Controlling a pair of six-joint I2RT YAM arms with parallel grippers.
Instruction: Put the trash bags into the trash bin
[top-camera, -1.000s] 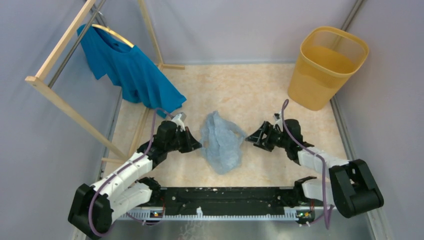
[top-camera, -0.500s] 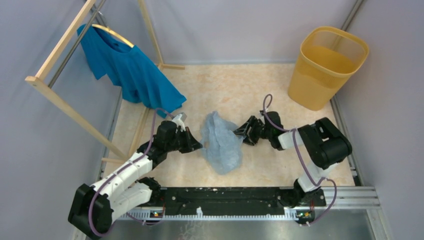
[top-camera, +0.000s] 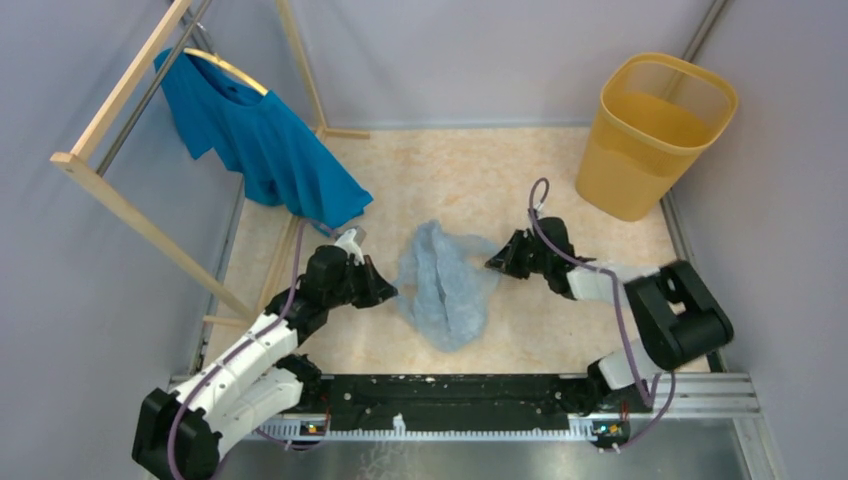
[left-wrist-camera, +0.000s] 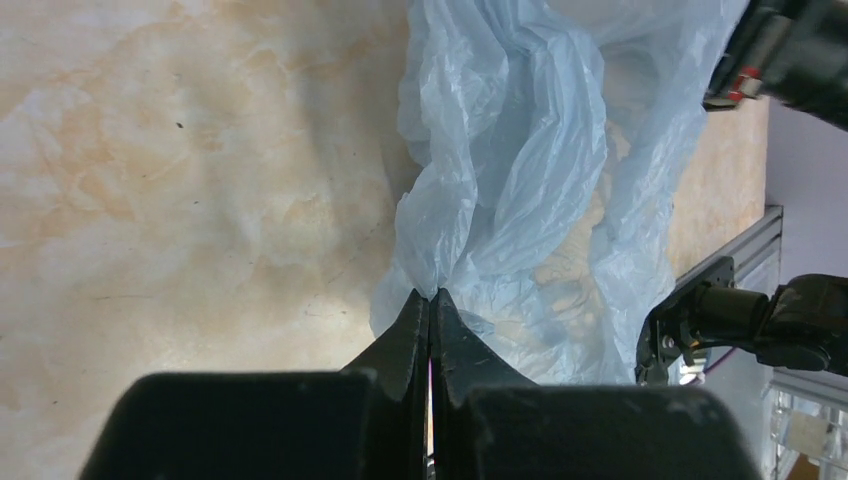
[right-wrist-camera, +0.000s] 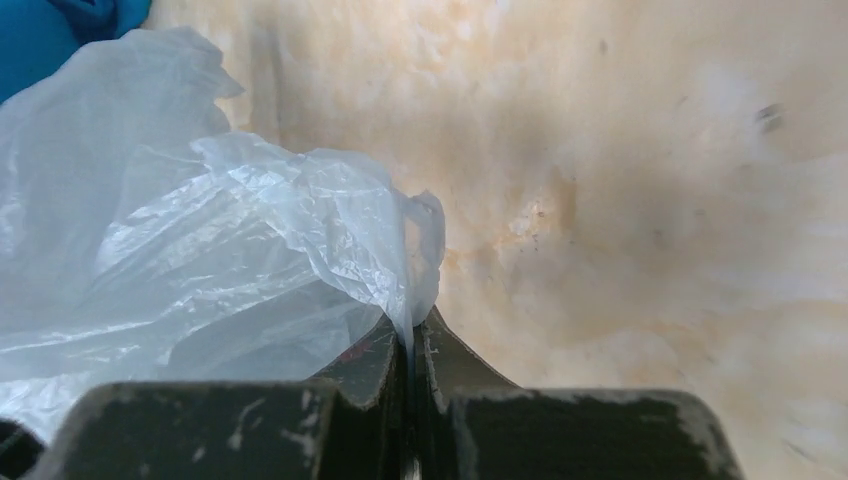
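We look down from above and behind the arm bases over the beige marbled surface (top-camera: 480, 170). Each wrist view sits low and close behind its own black fingers (left-wrist-camera: 400, 345), facing the crinkled translucent pale-blue plastic bag (top-camera: 445, 285) that all three share.

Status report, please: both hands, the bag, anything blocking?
Left hand shut on trash bag. Right hand shut on opposite edge. Bag outside trash bin. No obstacle seen.

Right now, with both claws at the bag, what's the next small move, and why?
Probably lift both together. The left claw and right claw are each shut on an edge of the trash bag, which lies on the table; the trash bin stands at the far right corner.
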